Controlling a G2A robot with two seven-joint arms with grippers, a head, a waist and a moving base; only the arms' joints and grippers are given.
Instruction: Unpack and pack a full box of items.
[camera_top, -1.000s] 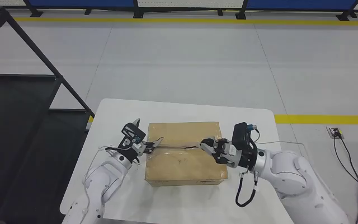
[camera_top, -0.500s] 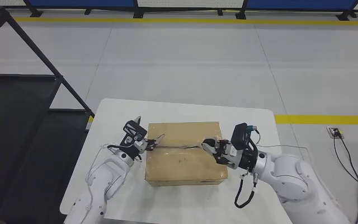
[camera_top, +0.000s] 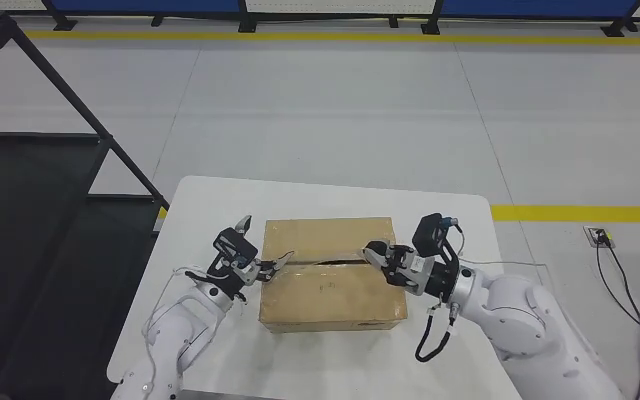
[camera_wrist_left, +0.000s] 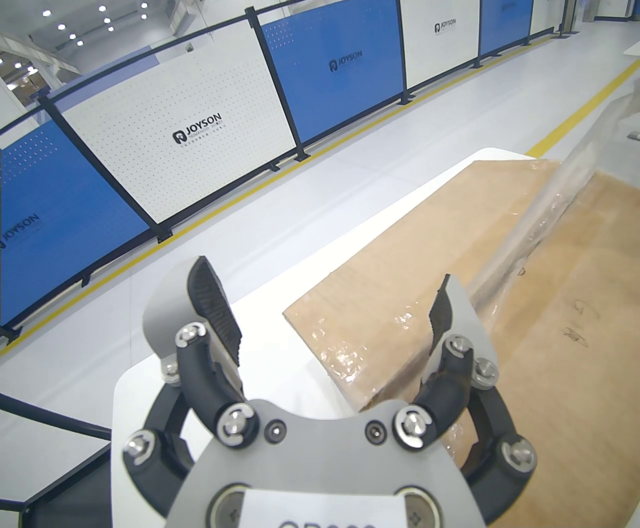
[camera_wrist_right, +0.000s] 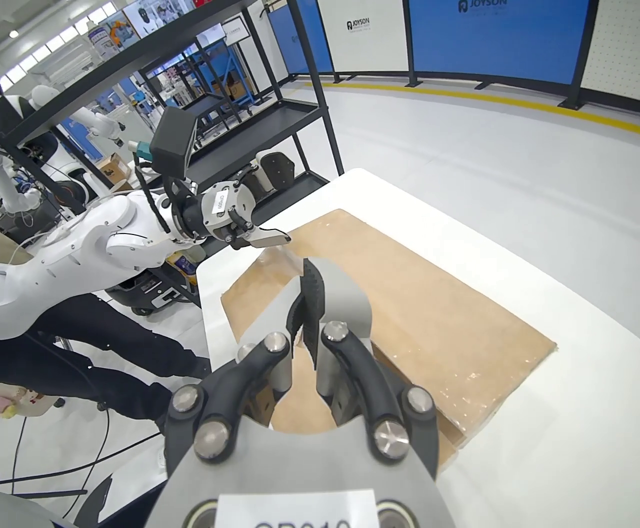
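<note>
White tabletop (camera_top: 440, 215) on a pale grey floor, item one: a brown cardboard box (camera_top: 330, 285), rectangular, lying flat at the middle of the tabletop with its long sides running left to right and its top flaps down, a dark seam along the centre. Glossy clear tape remains on its left end. Item two: a strip of clear tape (camera_top: 320, 258), lifted off the seam and stretched above the box top from the left end towards the right. Right hand (camera_top: 375, 252) is over the right part of the seam, fingers pressed together on the raised end of the strip (camera_wrist_right: 280, 285). Left hand (camera_top: 262, 265) is at the box's left end, fingers spread wide with nothing between them (camera_wrist_left: 322, 280), one finger over the taped edge; whether it touches the cardboard cannot be told. Surroundings: black metal shelving (camera_top: 60, 230) left of the tabletop, a yellow floor line (camera_top: 560, 212) at the right, blue and white fence panels (camera_wrist_left: 175, 135) far behind.
</note>
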